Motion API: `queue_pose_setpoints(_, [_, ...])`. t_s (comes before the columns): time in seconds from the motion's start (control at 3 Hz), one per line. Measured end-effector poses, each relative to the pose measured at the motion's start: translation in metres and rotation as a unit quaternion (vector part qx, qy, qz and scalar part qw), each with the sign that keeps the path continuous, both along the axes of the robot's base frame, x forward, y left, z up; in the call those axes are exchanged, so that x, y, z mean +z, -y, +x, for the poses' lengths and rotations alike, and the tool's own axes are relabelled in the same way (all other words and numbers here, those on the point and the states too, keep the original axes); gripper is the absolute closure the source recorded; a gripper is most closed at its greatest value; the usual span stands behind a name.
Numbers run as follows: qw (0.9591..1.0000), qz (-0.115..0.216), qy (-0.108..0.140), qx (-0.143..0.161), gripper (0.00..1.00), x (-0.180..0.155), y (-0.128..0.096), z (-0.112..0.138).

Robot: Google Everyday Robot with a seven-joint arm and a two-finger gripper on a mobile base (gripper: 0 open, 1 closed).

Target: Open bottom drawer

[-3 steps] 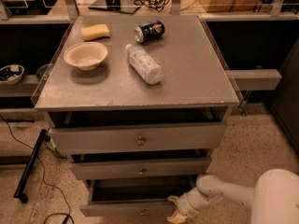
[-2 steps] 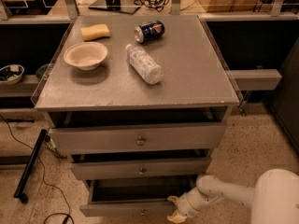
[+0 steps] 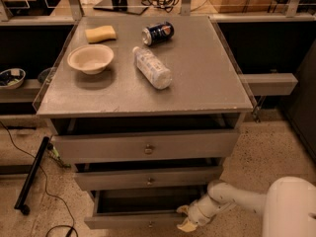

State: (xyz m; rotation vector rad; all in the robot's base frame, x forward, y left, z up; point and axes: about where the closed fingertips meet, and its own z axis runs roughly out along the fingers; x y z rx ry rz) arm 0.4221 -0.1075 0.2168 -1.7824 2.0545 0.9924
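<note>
tool (image 3: 185, 218) at bottom drawer (image 3: 123, 222) front, drawer partly out

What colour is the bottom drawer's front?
The bottom drawer front is grey, best seen in the camera view; the pincer is at its right end.

Drawers: 3, namely top drawer (image 3: 148, 147), middle drawer (image 3: 149, 179), bottom drawer (image 3: 131, 223). 1 beige bowl (image 3: 91, 58), 1 sponge (image 3: 100, 33), 1 can (image 3: 158, 32), 1 bottle (image 3: 152, 67). 1 gripper (image 3: 186, 217), at bottom drawer's right front.
</note>
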Motion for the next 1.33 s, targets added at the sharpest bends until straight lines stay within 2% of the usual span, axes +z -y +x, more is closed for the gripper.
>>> queue_pose_setpoints(0.33, [1.0000,0.000,0.000,0.000,1.00,0.0001,0.0004,0.0048])
queue_pose_setpoints(0.67, [1.0000,0.000,0.000,0.000,0.81,0.0001,0.0004,0.0048])
queue_pose_setpoints(1.33, [1.0000,0.000,0.000,0.000,0.34,0.0000,0.0003,0.0048])
